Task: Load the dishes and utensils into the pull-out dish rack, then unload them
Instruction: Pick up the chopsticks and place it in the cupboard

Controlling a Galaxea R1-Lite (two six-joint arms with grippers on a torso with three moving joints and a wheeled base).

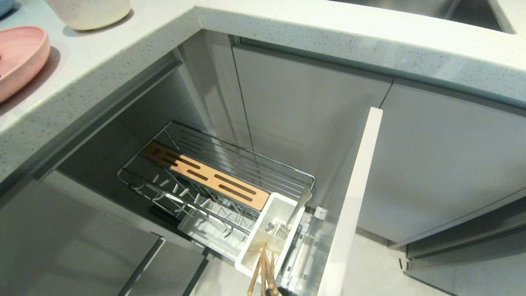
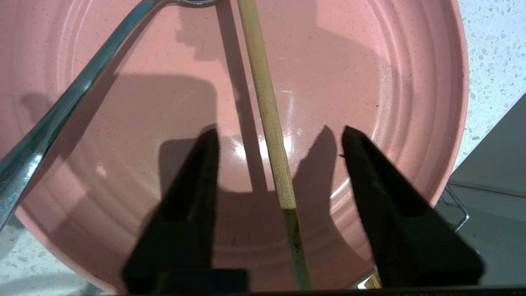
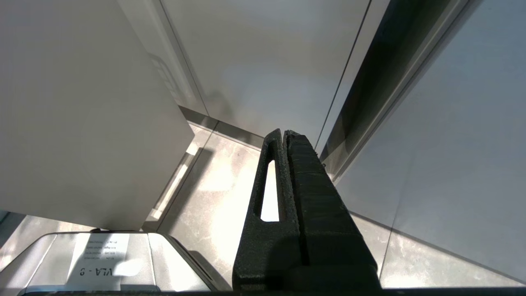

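Observation:
My left gripper [image 2: 279, 130] hangs open just above the pink plate [image 2: 370, 82]. One wooden chopstick [image 2: 263, 82] lies on the plate, running between the two fingers without touching either. A metal spoon [image 2: 78, 94] rests its handle across the plate's side. In the head view the plate [image 1: 18, 57] and the cream bowl [image 1: 90, 12] stand on the counter at the left. The pull-out dish rack [image 1: 246, 160] is drawn out below. Its white tub [image 1: 283, 201] holds chopsticks [image 1: 263, 267] and a metal utensil [image 1: 298, 205]. My right gripper [image 3: 283, 132] is shut and empty, parked low by the cabinets.
The speckled counter [image 1: 328, 37] wraps round the corner above the rack. The rack's pale cabinet front [image 1: 357, 197] stands out edge-on on the right. A wooden slotted strip [image 1: 205, 176] runs along the basket. Grey cabinet doors [image 1: 444, 164] close in on the right.

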